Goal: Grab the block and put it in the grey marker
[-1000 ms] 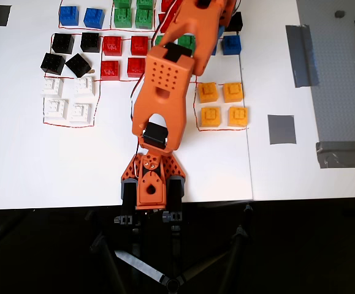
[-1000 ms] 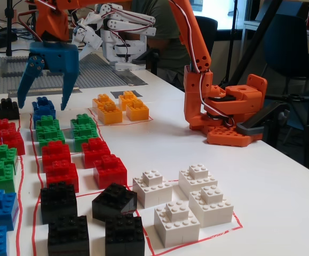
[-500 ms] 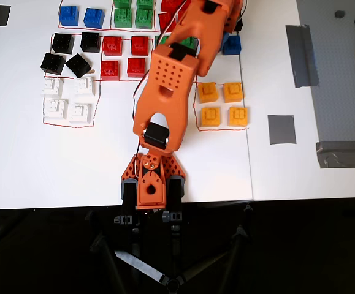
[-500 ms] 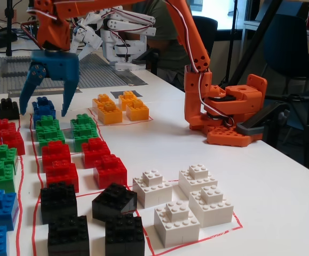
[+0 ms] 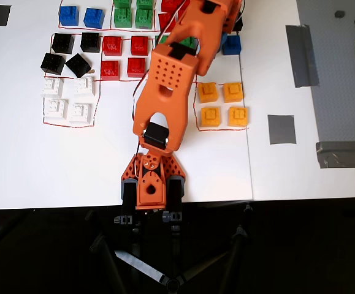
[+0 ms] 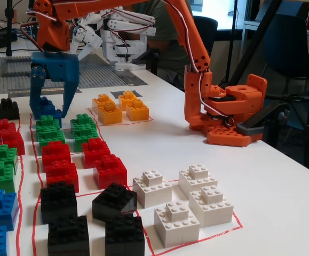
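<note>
The block (image 6: 46,105), a bright blue studded brick, stands at the far end of the brick rows, next to a black brick (image 6: 7,109). My gripper (image 6: 49,112) has blue fingers that hang down on either side of the block. The left finger is against it and the right finger (image 6: 69,96) stands a little off, so the gripper is open. In the overhead view the orange arm (image 5: 168,79) hides the gripper, and only part of the block (image 5: 231,44) shows beside it. The grey marker (image 5: 281,129) lies bare, to the right of the yellow bricks (image 5: 223,104).
Red (image 6: 71,160), green (image 6: 63,128), black (image 6: 90,213) and white (image 6: 183,200) bricks fill red-outlined fields around the block. Two more blue bricks (image 5: 81,16) sit top left. A grey tape strip (image 5: 301,55) and grey baseplate (image 5: 343,73) lie right. A white robot arm (image 6: 117,32) stands behind.
The gripper has come down over the blue block and its fingers have narrowed from a wide spread to nearly upright on both sides of it.
</note>
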`<move>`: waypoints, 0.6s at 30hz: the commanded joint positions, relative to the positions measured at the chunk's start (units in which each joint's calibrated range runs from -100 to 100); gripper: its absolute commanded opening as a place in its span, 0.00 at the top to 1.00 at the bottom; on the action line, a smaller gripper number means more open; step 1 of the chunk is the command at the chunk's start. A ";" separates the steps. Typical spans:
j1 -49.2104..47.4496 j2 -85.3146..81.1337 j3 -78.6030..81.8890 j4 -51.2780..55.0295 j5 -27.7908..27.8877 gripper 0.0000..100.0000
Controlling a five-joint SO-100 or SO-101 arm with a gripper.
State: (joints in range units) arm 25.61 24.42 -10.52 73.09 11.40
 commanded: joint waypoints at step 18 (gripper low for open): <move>-0.32 -9.40 -10.50 8.88 -0.54 1.00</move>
State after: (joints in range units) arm 25.61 24.42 -12.50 79.42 11.40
